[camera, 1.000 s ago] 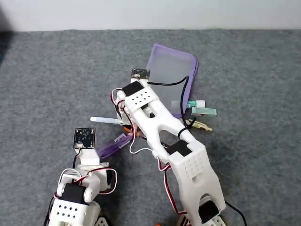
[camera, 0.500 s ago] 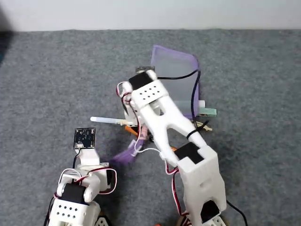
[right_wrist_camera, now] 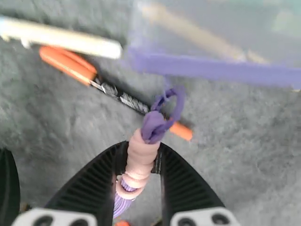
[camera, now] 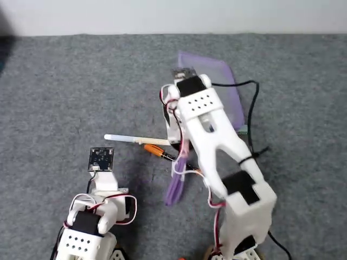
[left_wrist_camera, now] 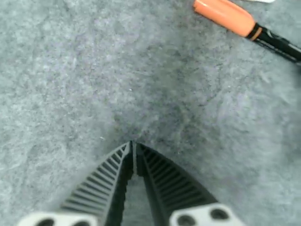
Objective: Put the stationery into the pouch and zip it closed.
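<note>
Grey felt table (camera: 49, 81) all round, and at the near left the left gripper (left_wrist_camera: 133, 149) sits pinched together on nothing, over bare felt. Moving right, a white pen (camera: 126, 139) lies flat, with an orange pen (camera: 154, 149) just beside its end. Next, the right gripper (right_wrist_camera: 139, 149) clamps the pink-wrapped end of a purple bundle, its purple cord loop (right_wrist_camera: 164, 113) just beside the pouch (camera: 219, 73) edge. That purple-edged, translucent pouch lies on the felt farthest right, partly under the right arm (camera: 217, 141).
</note>
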{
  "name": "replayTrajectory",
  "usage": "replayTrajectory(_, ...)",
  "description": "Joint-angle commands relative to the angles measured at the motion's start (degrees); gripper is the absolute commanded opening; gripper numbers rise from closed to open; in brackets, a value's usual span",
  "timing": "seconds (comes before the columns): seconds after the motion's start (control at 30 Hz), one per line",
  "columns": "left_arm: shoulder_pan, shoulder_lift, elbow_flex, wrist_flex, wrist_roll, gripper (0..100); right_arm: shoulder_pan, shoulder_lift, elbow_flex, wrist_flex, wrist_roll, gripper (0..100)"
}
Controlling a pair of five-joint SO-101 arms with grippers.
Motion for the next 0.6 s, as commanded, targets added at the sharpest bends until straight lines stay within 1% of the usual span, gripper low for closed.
replayTrajectory(0.0,3.1,-0.7,-3.3,-0.1,0.1,1,-0.3,-9.0,6.2,2.1,0.5,0.7)
replayTrajectory(0.17,5.1,-0.7,-3.3,-0.2,0.1,1,-0.1,-16.2,14.0,2.1,0.5,0.7)
replayTrajectory(0.37,12.2,-0.7,-3.6,0.4,-0.1,2,-0.5,-24.7,22.9,2.0,0.5,0.7)
replayTrajectory(0.43,12.3,-0.7,-4.4,1.1,-3.7,2,-0.5,-27.7,24.3,2.0,0.5,0.7)
replayTrajectory(0.57,11.1,-0.7,-8.0,2.2,-15.3,2,-0.5,-34.2,25.8,2.0,0.6,0.7)
